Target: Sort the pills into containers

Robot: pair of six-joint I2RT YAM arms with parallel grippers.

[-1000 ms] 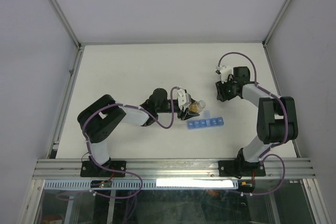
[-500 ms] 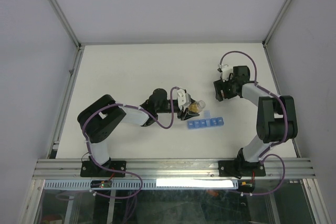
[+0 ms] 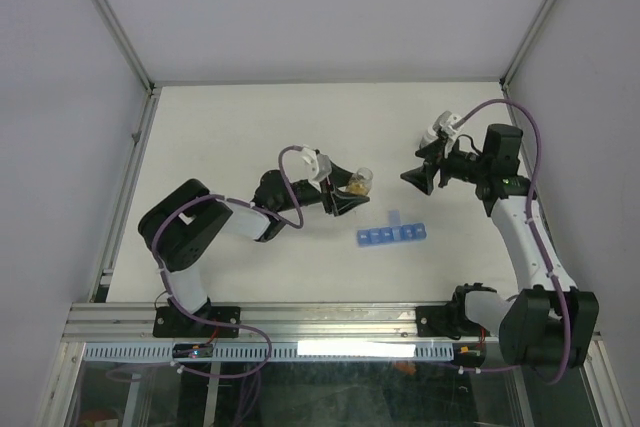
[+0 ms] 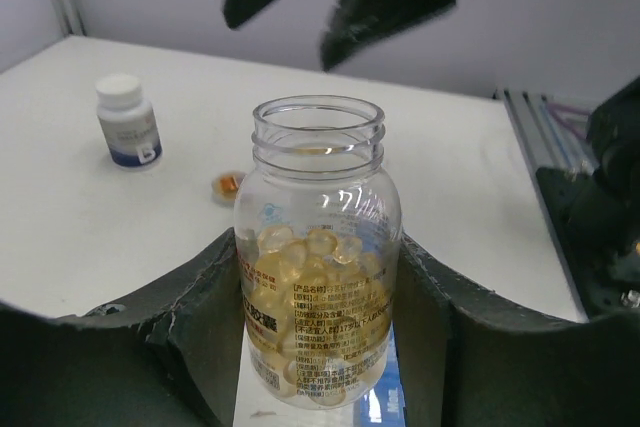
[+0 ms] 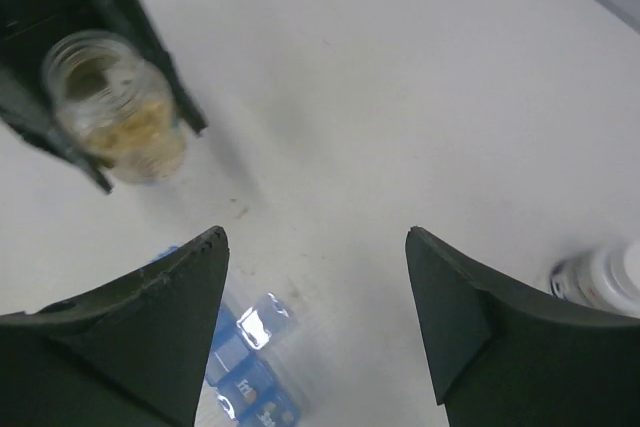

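Note:
My left gripper (image 3: 345,197) is shut on a clear, uncapped bottle (image 3: 358,183) part full of amber pills (image 4: 315,257) and holds it upright above the table, up and left of the blue pill organizer (image 3: 392,235). In the left wrist view the gripper (image 4: 320,247) clamps the bottle (image 4: 318,197) at its sides. My right gripper (image 3: 410,177) hangs open and empty, pointing left at the bottle. In the right wrist view its gripper (image 5: 315,237) is spread wide above the organizer (image 5: 245,367), where blue lids show on the compartments.
A small white-capped bottle with a dark band (image 4: 127,119) stands on the table beyond the held bottle; it also shows in the right wrist view (image 5: 600,277). A small round orange-filled thing (image 4: 229,184) lies next to it. One organizer lid (image 3: 395,216) stands open.
My left gripper has lifted the bottle from over the organizer, moved it back and left and turned it upright. The right arm has swung out right and now points its gripper left.

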